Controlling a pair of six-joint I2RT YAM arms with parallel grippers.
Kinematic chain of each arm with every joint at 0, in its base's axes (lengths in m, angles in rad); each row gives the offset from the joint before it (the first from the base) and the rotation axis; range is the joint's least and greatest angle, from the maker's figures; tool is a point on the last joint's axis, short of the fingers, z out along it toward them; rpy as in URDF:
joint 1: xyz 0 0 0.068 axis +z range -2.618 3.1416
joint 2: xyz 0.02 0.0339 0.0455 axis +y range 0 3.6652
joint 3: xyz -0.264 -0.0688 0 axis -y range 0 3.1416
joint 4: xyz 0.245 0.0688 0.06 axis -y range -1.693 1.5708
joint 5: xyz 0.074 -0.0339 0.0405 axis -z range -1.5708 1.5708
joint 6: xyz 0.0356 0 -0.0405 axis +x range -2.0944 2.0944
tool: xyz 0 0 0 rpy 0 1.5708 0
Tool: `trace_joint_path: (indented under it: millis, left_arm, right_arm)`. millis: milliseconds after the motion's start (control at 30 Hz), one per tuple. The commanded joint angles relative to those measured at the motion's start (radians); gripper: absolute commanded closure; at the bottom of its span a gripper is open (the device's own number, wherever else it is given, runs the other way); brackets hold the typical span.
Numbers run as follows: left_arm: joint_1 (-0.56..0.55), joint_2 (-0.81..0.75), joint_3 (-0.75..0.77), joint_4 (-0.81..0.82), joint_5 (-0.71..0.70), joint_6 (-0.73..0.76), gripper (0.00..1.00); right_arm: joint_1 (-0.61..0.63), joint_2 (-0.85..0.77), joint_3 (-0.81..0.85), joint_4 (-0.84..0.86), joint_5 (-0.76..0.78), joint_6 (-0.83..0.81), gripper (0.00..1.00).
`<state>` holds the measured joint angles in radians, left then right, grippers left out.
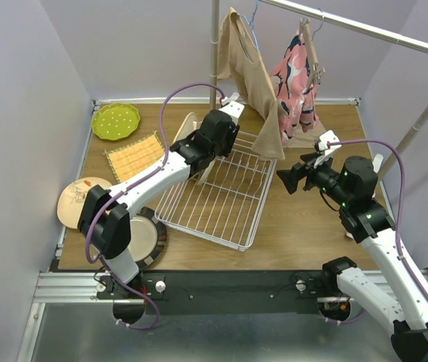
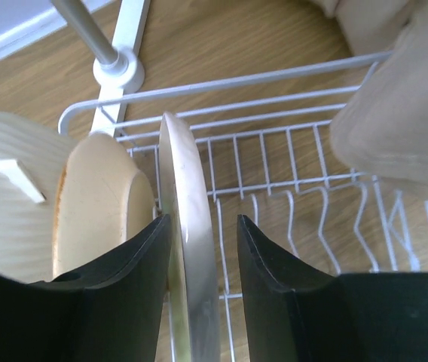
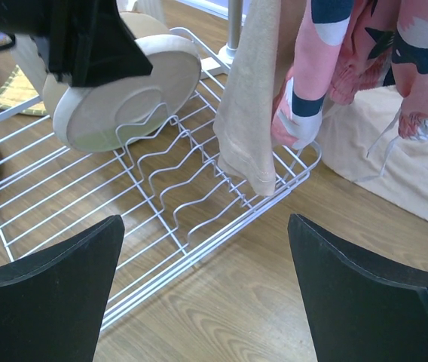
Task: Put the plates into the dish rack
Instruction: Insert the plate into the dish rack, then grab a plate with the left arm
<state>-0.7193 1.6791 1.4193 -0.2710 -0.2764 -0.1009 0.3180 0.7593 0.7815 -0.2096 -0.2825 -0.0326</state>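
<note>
Plate (image 2: 188,249) in rack (image 2: 297,158) (left hand (image 2: 203,222) astride)

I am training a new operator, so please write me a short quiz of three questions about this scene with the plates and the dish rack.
1. In one word: which arm's pincer has a cream plate standing on edge between its fingers, at the dish rack?
2. True or false: the right pincer holds a plate.
3. Where is the lime green plate? A: standing in the dish rack. B: flat on the table, at the far left corner. C: in the right pincer.
Key: 1 left, the left pincer. 2 false, it is open and empty. 3 B.
</note>
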Motion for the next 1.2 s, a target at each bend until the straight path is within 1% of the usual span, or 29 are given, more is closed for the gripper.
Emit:
trace_joint_path:
  millis: [0, 33, 133, 167, 200, 233, 267, 300, 333, 367, 400, 467, 500, 567, 600, 633, 667, 700, 733, 767, 800, 833, 867, 900, 967, 1033, 1067, 1167]
  left_arm:
    - [0.004, -0.088, 0.099, -0.028, 0.104, -0.013, 0.5]
    - [0.004, -0.097, 0.115, -0.051, 0.114, -0.011, 0.46]
    - [0.024, -0.142, 0.158, -0.077, 0.181, -0.008, 0.46]
    - [0.056, -0.169, 0.162, -0.077, 0.209, -0.011, 0.46]
    - [0.076, -0.186, 0.161, -0.076, 0.268, -0.031, 0.46]
    - [0.099, -0.203, 0.156, -0.062, 0.308, -0.042, 0.43]
    - [0.16, -0.241, 0.145, -0.05, 0.345, -0.057, 0.42]
    - [0.191, -0.261, 0.113, -0.033, 0.417, -0.069, 0.4]
    - [0.228, -0.286, 0.093, 0.011, 0.443, -0.098, 0.36]
    - [0.257, -0.329, 0.07, 0.033, 0.463, -0.111, 0.35]
    - [0.321, -0.347, 0.029, 0.051, 0.492, -0.121, 0.34]
    - [0.391, -0.383, -0.005, 0.085, 0.528, -0.155, 0.33]
    - [0.473, -0.39, -0.04, 0.096, 0.583, -0.17, 0.33]
    - [0.564, -0.407, -0.089, 0.151, 0.64, -0.23, 0.33]
    - [0.608, -0.413, -0.15, 0.18, 0.702, -0.252, 0.32]
    - [0.701, -0.42, -0.184, 0.212, 0.727, -0.278, 0.32]
    - [0.746, -0.424, -0.216, 0.264, 0.744, -0.337, 0.32]
    - [0.779, -0.423, -0.267, 0.31, 0.753, -0.358, 0.32]
    - [0.849, -0.418, -0.289, 0.358, 0.764, -0.378, 0.32]
    - [0.877, -0.401, -0.31, 0.384, 0.766, -0.397, 0.32]
    - [0.918, -0.392, -0.362, 0.415, 0.766, -0.469, 0.32]
    - [0.951, -0.38, -0.393, 0.494, 0.784, -0.508, 0.32]
    - [1.012, -0.352, -0.422, 0.544, 0.799, -0.541, 0.32]
    - [1.035, -0.335, -0.468, 0.584, 0.809, -0.609, 0.32]
    - [1.086, -0.273, -0.485, 0.645, 0.801, -0.649, 0.32]
    - [1.104, -0.224, -0.462, 0.638, 0.755, -0.664, 0.32]
    - [1.109, -0.17, -0.448, 0.618, 0.738, -0.668, 0.32]
    - [1.114, -0.079, -0.349, 0.538, 0.66, -0.672, 0.32]
  right_arm:
    - [-0.008, 0.003, -0.011, 0.007, -0.046, -0.041, 0.02]
    - [-0.008, 0.005, -0.011, 0.003, -0.05, -0.044, 0.02]
    - [-0.01, 0.003, -0.008, -0.011, -0.063, -0.07, 0.01]
    - [-0.01, 0.003, -0.008, -0.019, -0.072, -0.081, 0.01]
    - [-0.008, 0.003, -0.007, -0.023, -0.076, -0.087, 0.01]
    - [-0.01, 0.003, -0.008, -0.03, -0.081, -0.093, 0.01]
    - [-0.01, 0.0, -0.008, -0.037, -0.09, -0.099, 0.0]
    - [-0.011, 0.0, -0.008, -0.042, -0.096, -0.104, 0.0]
    - [-0.013, 0.0, -0.01, -0.048, -0.106, -0.107, 0.0]
    - [-0.014, 0.0, -0.011, -0.057, -0.121, -0.11, 0.0]
    - [-0.016, 0.0, -0.013, -0.062, -0.13, -0.11, 0.0]
    - [-0.017, 0.0, -0.017, -0.071, -0.158, -0.109, 0.0]
    - [-0.019, 0.0, -0.021, -0.074, -0.167, -0.11, 0.0]
    - [-0.017, 0.002, -0.027, -0.082, -0.193, -0.109, 0.0]
    - [-0.017, 0.003, -0.031, -0.083, -0.201, -0.109, 0.0]
    - [-0.017, 0.003, -0.033, -0.085, -0.208, -0.109, 0.0]
    - [-0.019, 0.005, -0.036, -0.086, -0.227, -0.109, 0.0]
    - [-0.019, 0.006, -0.039, -0.088, -0.237, -0.11, 0.0]
    - [-0.019, 0.011, -0.044, -0.091, -0.248, -0.115, 0.0]
    - [-0.019, 0.012, -0.047, -0.096, -0.271, -0.118, 0.0]
    - [-0.019, 0.015, -0.05, -0.096, -0.283, -0.118, 0.0]
    - [-0.019, 0.018, -0.051, -0.096, -0.296, -0.121, 0.0]
    - [-0.019, 0.024, -0.054, -0.099, -0.314, -0.122, 0.0]
    - [-0.017, 0.025, -0.056, -0.099, -0.32, -0.121, 0.0]
    - [-0.017, 0.031, -0.059, -0.099, -0.322, -0.122, 0.0]
    - [-0.017, 0.035, -0.06, -0.099, -0.316, -0.124, 0.0]
    - [-0.017, 0.038, -0.062, -0.097, -0.311, -0.124, 0.0]
    - [-0.017, 0.041, -0.068, -0.094, -0.293, -0.116, 0.0]
